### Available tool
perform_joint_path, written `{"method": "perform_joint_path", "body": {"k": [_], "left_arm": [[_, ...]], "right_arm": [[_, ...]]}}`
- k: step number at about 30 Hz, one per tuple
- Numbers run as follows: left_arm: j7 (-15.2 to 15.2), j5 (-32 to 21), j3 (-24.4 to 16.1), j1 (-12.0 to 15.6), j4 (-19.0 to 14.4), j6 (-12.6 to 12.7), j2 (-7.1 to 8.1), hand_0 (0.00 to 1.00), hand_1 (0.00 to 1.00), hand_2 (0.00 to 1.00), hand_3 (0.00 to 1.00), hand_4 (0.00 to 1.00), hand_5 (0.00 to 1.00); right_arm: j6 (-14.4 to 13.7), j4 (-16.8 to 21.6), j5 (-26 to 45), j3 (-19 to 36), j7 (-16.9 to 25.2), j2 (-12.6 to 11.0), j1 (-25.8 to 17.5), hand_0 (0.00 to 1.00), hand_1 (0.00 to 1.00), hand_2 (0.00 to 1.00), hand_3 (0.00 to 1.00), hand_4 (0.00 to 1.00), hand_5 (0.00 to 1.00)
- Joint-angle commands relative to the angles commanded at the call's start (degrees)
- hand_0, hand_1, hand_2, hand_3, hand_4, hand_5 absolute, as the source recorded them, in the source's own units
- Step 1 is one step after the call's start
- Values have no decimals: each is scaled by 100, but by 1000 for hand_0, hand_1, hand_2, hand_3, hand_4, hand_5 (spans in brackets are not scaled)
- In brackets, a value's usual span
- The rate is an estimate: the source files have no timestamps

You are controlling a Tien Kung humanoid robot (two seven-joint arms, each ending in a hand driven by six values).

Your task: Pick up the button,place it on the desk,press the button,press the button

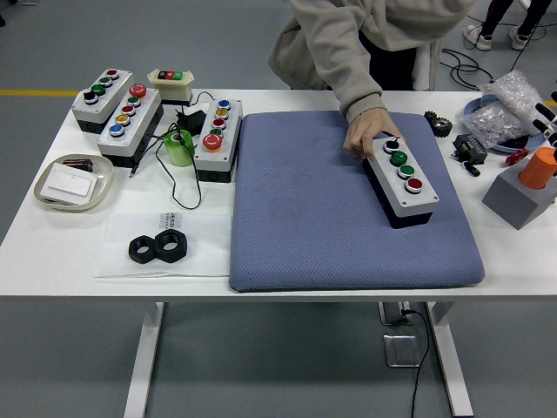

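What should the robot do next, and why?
Probably wait. A person's hand is on the button box, which lies at an angle on the blue mat's right side. Only a bit of the robot's right hand shows at the right edge, so reaching in now might bump the person.

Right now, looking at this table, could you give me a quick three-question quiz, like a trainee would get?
1. True or false: a person's hand rests on the button box on the blue mat.
2. Which colour is the button nearest the table's front on that box? A red, B yellow, C blue.
3. Fill in: the two black nuts lie ____ of the mat.

Key: 1 true; 2 A; 3 left.
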Motion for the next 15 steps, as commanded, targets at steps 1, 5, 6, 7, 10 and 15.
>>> {"method": "perform_joint_path", "body": {"k": [1, 5, 6, 7, 10, 15], "left_arm": [[-1, -3, 2, -2, 0, 0, 0, 683, 651, 747, 786, 698, 998], [-8, -30, 19, -13, 0, 2, 2, 683, 651, 747, 786, 698, 998], [-9, -32, 20, -15, 0, 3, 1, 683, 650, 748, 786, 695, 998], [-10, -38, 24, -17, 0, 3, 2, 683, 650, 748, 786, 695, 998], [-11, -43, 26, -19, 0, 4, 2, 683, 650, 748, 786, 695, 998], [-11, -53, 30, -23, 0, 7, 0, 683, 650, 748, 787, 695, 998]], "right_arm": [[-2, 1, -14, 1, -2, -2, 1, 971, 887, 956, 974, 718, 445], [-17, 2, -91, 8, -22, -4, 14, 971, 887, 956, 974, 718, 445], [-19, 1, -98, 9, -24, -3, 17, 974, 885, 957, 974, 733, 427], [-23, -1, -115, 12, -31, -1, 23, 974, 885, 957, 974, 733, 427], [-26, -4, -130, 11, -39, 0, 30, 974, 885, 957, 974, 733, 427], [-32, -2, -144, 5, -48, -1, 39, 977, 885, 958, 974, 745, 426]]}}
